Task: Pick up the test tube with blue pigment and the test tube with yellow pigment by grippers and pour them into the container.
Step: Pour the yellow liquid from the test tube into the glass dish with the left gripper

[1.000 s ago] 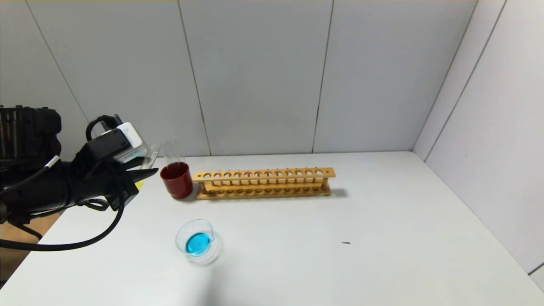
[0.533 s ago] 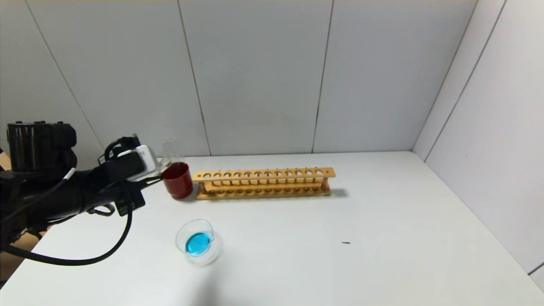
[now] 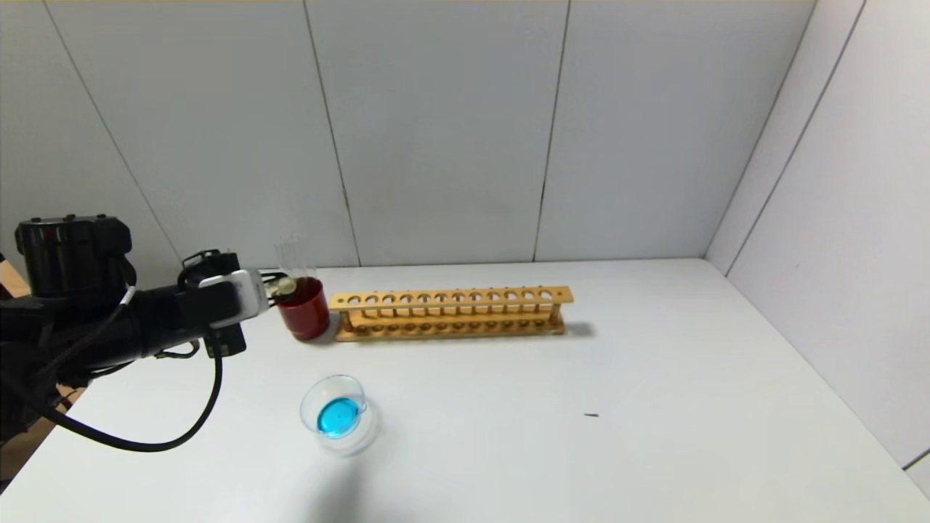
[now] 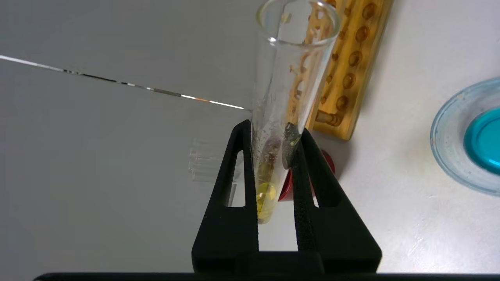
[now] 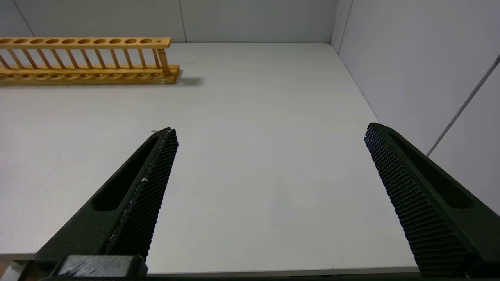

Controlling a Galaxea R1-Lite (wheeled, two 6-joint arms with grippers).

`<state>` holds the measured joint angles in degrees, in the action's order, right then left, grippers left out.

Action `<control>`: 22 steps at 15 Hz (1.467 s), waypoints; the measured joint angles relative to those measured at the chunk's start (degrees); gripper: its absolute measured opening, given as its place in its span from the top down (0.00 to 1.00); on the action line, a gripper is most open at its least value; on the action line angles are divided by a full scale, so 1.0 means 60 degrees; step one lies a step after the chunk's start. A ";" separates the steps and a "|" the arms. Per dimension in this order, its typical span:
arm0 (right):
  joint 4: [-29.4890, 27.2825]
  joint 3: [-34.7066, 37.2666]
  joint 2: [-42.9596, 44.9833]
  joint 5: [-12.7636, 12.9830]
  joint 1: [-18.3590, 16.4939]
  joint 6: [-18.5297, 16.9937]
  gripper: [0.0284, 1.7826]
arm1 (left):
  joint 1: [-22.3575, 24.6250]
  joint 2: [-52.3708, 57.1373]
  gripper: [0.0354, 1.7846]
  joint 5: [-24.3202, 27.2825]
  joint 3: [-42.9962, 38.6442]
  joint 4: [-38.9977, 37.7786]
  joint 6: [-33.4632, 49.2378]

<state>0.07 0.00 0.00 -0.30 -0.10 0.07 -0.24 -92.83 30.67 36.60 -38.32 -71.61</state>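
The desk (image 3: 654, 407) is a plain white surface bounded by grey panelled walls (image 3: 436, 131) at the back and on the right. Nearest the robot, the container (image 3: 336, 414) stands on the desk and holds blue liquid. Farther back, the left gripper (image 4: 275, 156) is beside the red cup (image 3: 304, 309), its jaws clamped on the test tube with yellow pigment (image 4: 285, 113); a little yellow liquid sits at the tube's round end. Clear tubes (image 3: 290, 254) rise from the cup; their contents are hard to make out. The wooden rack (image 3: 450, 314) stands just right of the cup. The right gripper (image 5: 269, 175) is outside the head view; its jaws stand wide apart above the desk's right part. The test tube with blue pigment cannot be identified.
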 joint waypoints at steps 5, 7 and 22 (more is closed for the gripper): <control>0.0000 0.0000 0.0000 0.0000 0.0000 0.0000 0.02 | 0.0033 0.0079 0.85 0.0215 -0.0223 -0.0008 -0.0872; 0.0000 0.0000 0.0000 -0.0004 0.0000 0.0000 0.02 | 0.0024 0.0114 0.85 0.0488 -0.0244 0.0010 -0.1355; -0.0004 0.0000 0.0000 -0.0004 0.0000 0.0000 0.02 | 0.0412 0.0000 0.85 0.0656 -0.0335 0.0534 -0.3968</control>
<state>0.05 0.00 0.00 -0.33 -0.10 0.07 2.23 -92.83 34.61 34.58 -35.11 -95.42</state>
